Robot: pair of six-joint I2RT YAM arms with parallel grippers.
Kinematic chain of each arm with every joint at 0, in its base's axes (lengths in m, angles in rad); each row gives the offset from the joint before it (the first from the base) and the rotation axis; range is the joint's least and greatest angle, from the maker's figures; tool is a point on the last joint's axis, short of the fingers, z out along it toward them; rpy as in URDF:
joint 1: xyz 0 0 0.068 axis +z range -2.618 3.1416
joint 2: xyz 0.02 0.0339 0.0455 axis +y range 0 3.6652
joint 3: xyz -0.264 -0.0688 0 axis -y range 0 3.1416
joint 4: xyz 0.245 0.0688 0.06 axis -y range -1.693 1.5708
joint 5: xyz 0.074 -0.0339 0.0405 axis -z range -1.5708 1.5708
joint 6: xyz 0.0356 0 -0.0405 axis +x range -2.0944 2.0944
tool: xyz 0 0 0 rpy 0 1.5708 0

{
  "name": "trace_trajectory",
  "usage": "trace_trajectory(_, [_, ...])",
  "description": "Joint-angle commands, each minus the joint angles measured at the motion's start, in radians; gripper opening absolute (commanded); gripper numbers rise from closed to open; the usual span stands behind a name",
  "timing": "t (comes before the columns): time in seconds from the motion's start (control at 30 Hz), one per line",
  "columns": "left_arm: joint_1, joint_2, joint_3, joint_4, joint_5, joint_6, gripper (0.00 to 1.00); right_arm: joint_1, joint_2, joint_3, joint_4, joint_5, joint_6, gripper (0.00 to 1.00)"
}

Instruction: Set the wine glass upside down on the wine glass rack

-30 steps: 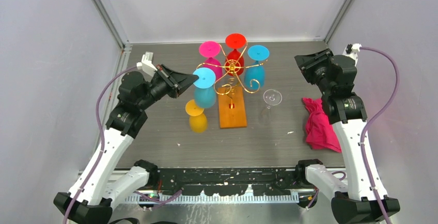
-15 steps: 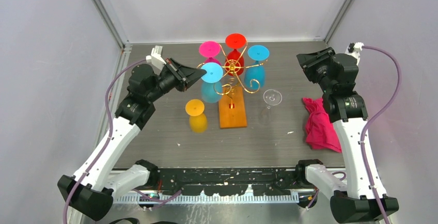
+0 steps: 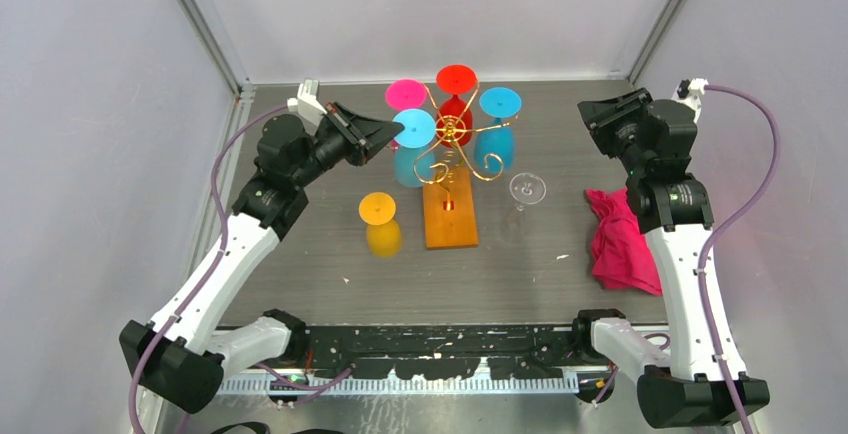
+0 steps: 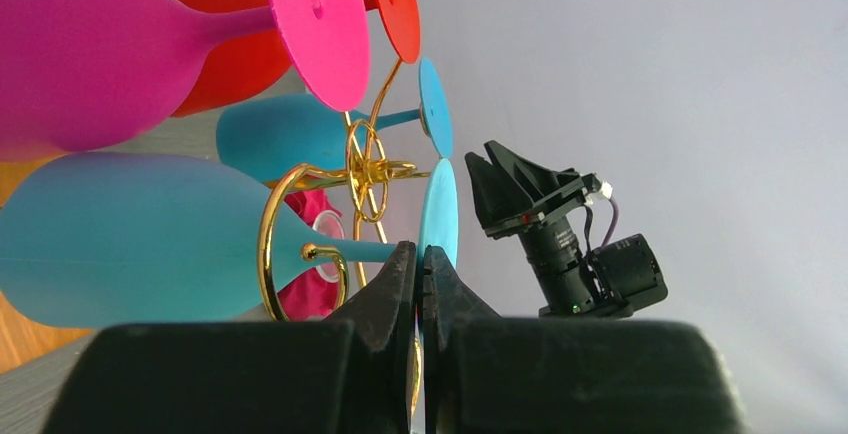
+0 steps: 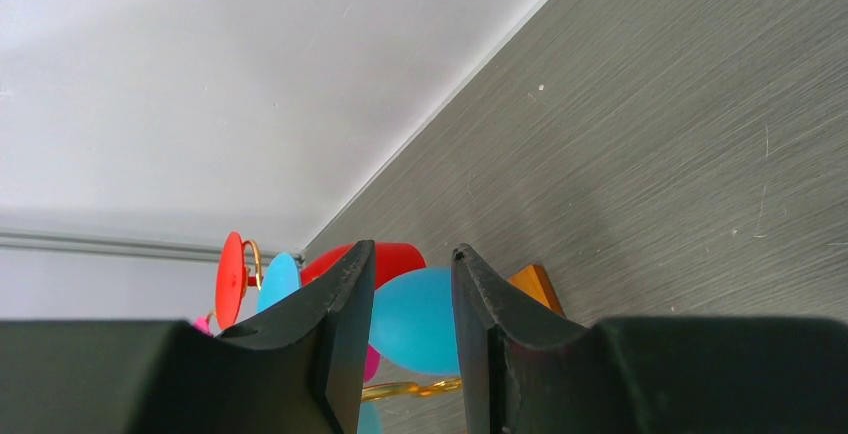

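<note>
My left gripper (image 3: pixel 392 134) is shut on the rim of the round foot (image 4: pixel 440 209) of a light-blue wine glass (image 3: pixel 405 166). The glass hangs upside down at the front left of the wine glass rack (image 3: pixel 455 132), its stem running through a gold curl (image 4: pixel 285 244). The rack's orange-brown base (image 3: pixel 449 216) lies below. Pink (image 3: pixel 406 94), red (image 3: pixel 456 79) and blue (image 3: pixel 500 103) glasses hang on other arms. My right gripper (image 3: pixel 598 117) stays open to the right of the rack, holding nothing (image 5: pixel 412 259).
A yellow glass (image 3: pixel 380 224) stands upside down on the table left of the base. A clear glass (image 3: pixel 527 190) stands upside down to its right. A crumpled pink cloth (image 3: pixel 620 244) lies by the right arm. Grey walls close the back and sides.
The left arm has carried the light-blue glass toward the back and to the right, from beside the rack into its front-left curl. The right arm has hardly moved.
</note>
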Motion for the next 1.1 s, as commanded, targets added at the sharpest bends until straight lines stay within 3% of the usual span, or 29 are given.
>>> trace_trajectory(0.0, [-0.003,-0.005,0.037,0.071,-0.027,0.004,0.0,-0.004,0.009,0.052,0.042,-0.01,-0.015,0.4])
trace_trajectory(1.07, [0.083,-0.121,-0.044,-0.025,-0.118,0.016,0.0,-0.004,0.022,0.049,0.054,-0.047,-0.013,0.4])
